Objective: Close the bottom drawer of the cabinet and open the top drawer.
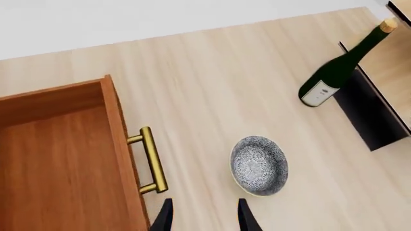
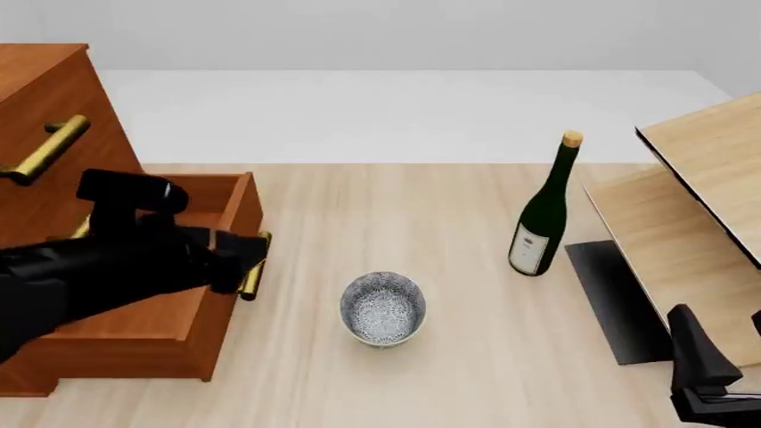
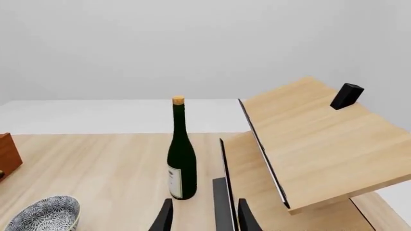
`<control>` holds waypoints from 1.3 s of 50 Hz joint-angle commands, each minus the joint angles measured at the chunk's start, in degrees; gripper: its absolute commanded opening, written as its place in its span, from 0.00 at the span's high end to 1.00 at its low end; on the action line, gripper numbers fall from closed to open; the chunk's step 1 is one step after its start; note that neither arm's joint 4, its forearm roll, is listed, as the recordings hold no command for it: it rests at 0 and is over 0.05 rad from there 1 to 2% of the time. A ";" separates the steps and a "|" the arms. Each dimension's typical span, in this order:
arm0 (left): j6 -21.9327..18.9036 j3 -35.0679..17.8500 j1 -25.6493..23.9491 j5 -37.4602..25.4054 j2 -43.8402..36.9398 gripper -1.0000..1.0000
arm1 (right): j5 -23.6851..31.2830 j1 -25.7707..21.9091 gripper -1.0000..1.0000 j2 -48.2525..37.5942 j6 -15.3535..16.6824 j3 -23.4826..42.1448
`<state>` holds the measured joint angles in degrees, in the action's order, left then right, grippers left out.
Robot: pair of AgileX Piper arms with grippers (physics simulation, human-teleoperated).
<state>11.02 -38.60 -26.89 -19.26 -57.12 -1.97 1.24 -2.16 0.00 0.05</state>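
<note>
Cabinet [image 2: 53, 116] is standing at the far left of the counter [image 2: 393, 205], its front facing right across the wood, and the bottom drawer [image 2: 178, 321] is sticking well out of it, its box running left to right with the open top showing bare boards inside. Its brass bar handle [image 2: 253, 267] is lying along the drawer front, crosswise to the way the drawer slides, pointing out toward the middle of the counter. Higher up, another brass handle [image 2: 48, 147] is showing on a shut drawer front at the frame's left edge; which upper drawer it belongs to I cannot tell. The left gripper [image 2: 244, 259] is hovering right at the bottom drawer's handle, and in the left wrist view its fingers [image 1: 163, 216] are sitting narrowly apart with nothing between them, just beside the handle's end. There is open counter to the right of the drawer front, then a blue-patterned bowl [image 2: 383, 309] sitting near it, clear of the handle. Further right a dark green wine bottle [image 2: 544, 214] is standing upright, just beside the pale light-wood shelf unit [image 2: 701, 196] at the right edge. The right gripper [image 2: 707, 383] is waiting low at the front right corner, well apart from the cabinet, its fingers [image 3: 165, 216] also a little apart and empty, aimed toward the bottle and the shelf.
</note>
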 commanded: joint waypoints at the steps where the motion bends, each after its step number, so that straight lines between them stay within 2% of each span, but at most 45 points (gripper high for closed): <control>1: 3.40 -0.01 -3.17 -1.08 -3.99 0.00 | 0.06 0.06 0.00 0.04 -0.03 0.00; 6: 2.91 -0.04 -3.53 -1.56 -4.86 0.00 | 0.06 0.07 0.00 0.05 -0.04 0.00; 16: 5.29 0.48 -4.70 -1.97 -6.67 0.00 | -0.04 0.07 0.00 -0.04 -0.23 0.00; 19: 8.09 1.43 -5.69 -1.51 -7.52 0.00 | -0.10 0.14 0.00 -0.10 -0.25 0.01; 24: 9.68 2.14 -6.12 -1.18 -8.26 0.00 | 0.20 0.05 0.00 0.18 -0.24 0.01; 38: 12.12 4.44 -5.05 -0.39 -10.61 0.00 | 0.51 0.02 0.00 0.47 -0.25 0.02; 42: 11.99 4.98 -3.95 -0.25 -11.22 0.00 | 0.52 0.02 0.00 0.49 -0.26 0.02; 43: 10.66 5.11 -2.35 -0.59 -11.78 0.00 | 0.51 0.01 0.00 0.47 -0.24 0.01; 51: 8.79 5.55 0.17 -0.47 -12.36 0.00 | 0.46 -0.07 0.00 0.40 -0.21 0.01; 52: 6.89 5.57 2.04 -0.86 -12.51 0.00 | 0.50 -0.10 0.00 0.47 -0.16 0.01; 65: 3.89 7.02 6.27 -0.18 -13.02 0.00 | 1.17 -0.31 0.00 1.22 0.14 0.02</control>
<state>17.05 -32.66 -24.01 -19.70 -69.48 -1.11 1.06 -1.28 0.00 0.07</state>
